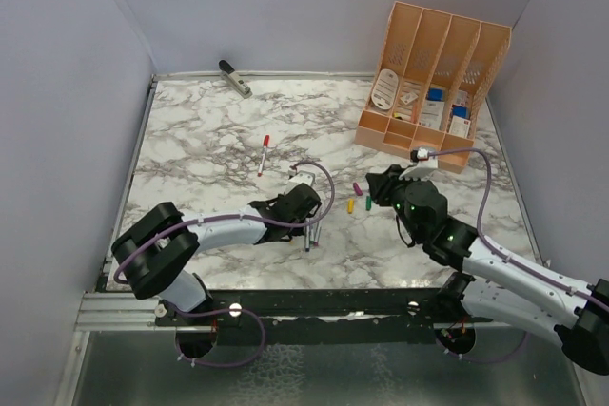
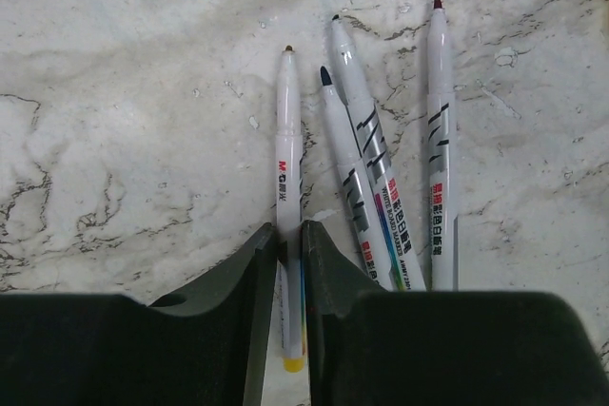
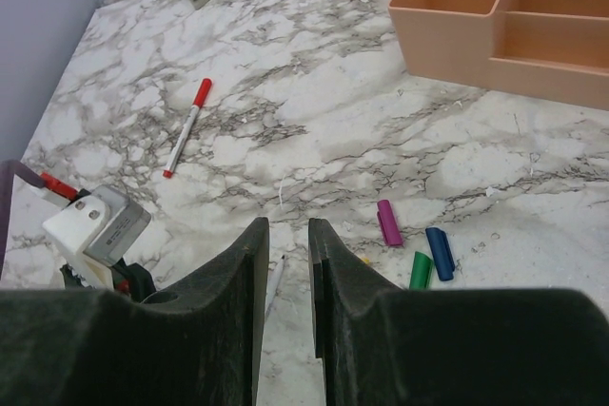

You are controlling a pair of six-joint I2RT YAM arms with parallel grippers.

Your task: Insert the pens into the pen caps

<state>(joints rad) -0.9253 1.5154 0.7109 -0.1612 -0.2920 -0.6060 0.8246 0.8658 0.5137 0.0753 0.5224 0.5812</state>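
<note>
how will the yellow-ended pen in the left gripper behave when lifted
The yellow-ended pen looks thin, rigid and light, so it should lift without sagging. Its smooth round barrel, gripped near the middle by the left gripper, may pivot or slip; released, it might roll.

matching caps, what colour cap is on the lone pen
Red, on the thin white pen; right wrist view.
</note>
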